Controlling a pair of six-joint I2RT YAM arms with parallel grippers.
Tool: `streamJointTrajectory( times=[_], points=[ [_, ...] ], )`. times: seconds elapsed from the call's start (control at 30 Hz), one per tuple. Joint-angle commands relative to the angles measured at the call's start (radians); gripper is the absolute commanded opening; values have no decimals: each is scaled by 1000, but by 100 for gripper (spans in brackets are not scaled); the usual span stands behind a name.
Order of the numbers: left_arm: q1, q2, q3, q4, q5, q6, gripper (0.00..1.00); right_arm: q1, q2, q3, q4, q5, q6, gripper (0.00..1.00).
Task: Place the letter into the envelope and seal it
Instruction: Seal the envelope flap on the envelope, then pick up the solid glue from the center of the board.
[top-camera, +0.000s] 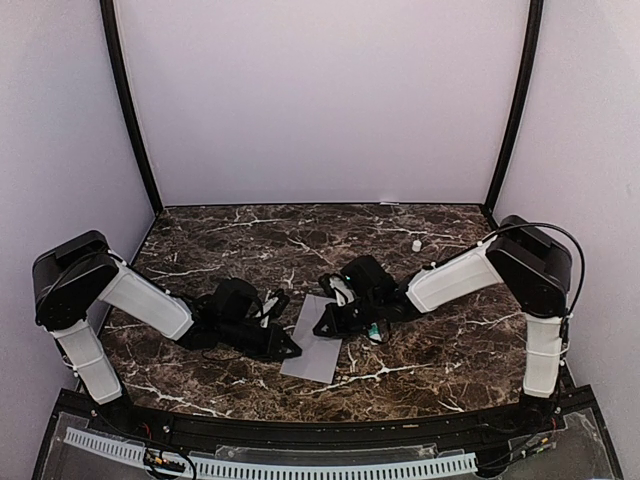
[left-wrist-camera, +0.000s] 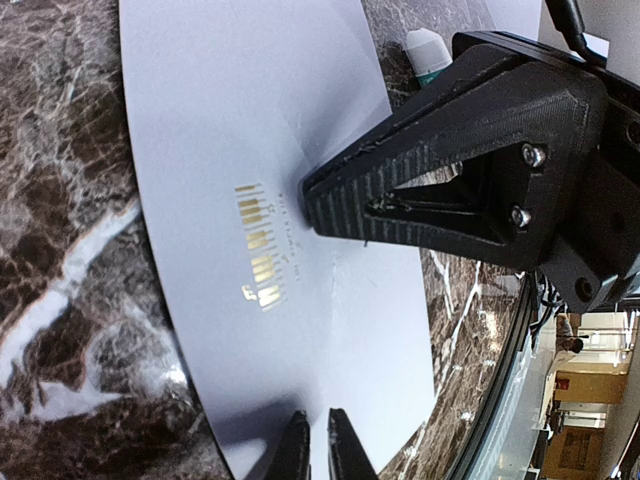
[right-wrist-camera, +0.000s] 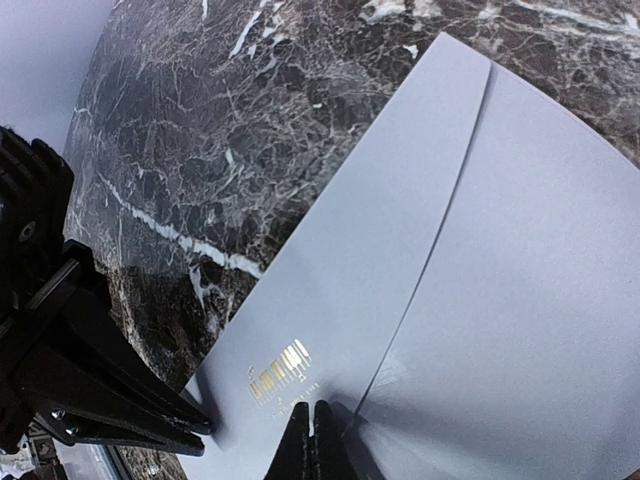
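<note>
Right fingers (right-wrist-camera: 298, 452): closed tight against each other, tips down on the envelope (right-wrist-camera: 420, 250), right by the flap seam (right-wrist-camera: 440, 240). The flap lies folded flat.

Left fingers (left-wrist-camera: 293, 452): drawn nearly together, with only a slit between them and nothing seen in it. They sit at the envelope's near edge, and we cannot tell whether they touch the paper.

A small block of gold marks (left-wrist-camera: 260, 245) is printed on the envelope between the two sets of fingers.

The envelope lies flat on the bench (top-camera: 200, 235), front centre, between the arms. From the top view, both wrists cover parts of it.

Bench: dark brown marble with white veins. We note pale lavender walls (top-camera: 320, 100) on three sides and black posts (top-camera: 125, 100) at the back corners.

A white tube with a teal band (left-wrist-camera: 428, 52) lies just beside the envelope, behind the right fingers. A small white piece (top-camera: 416, 244) sits well apart, toward the back right.
</note>
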Motion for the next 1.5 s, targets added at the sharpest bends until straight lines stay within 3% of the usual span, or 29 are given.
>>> streamJointTrajectory(
  times=[0.0,0.3,0.47,0.67,0.83,1.03,1.2,1.3,1.47],
  points=[
    [-8,-4,-14,-108,-20,11,7,-18,26,-42,-128,82,-22,1],
    [-7,-37,25,-91,-46,20,10,-19,-89,-46,-46,-48,-24,3],
    [-5,-258,78,-125,-189,130,35,-43,-256,-54,5,-121,-17,13],
    [37,-454,238,-433,-292,261,50,-83,-444,-44,-141,31,-89,34],
    [170,-521,312,-616,-194,297,60,-98,-532,-34,-323,216,-148,53],
    [315,-502,515,-799,-167,441,79,-98,-560,-61,-488,378,-153,64],
    [437,-466,592,-736,-83,529,83,-90,-556,-148,-473,360,-95,65],
    [495,-463,541,-653,-64,509,83,-70,-541,-187,-465,358,-57,64],
    [530,-494,399,-496,-152,513,82,-24,-480,-189,-481,381,-15,56]
  ],
)
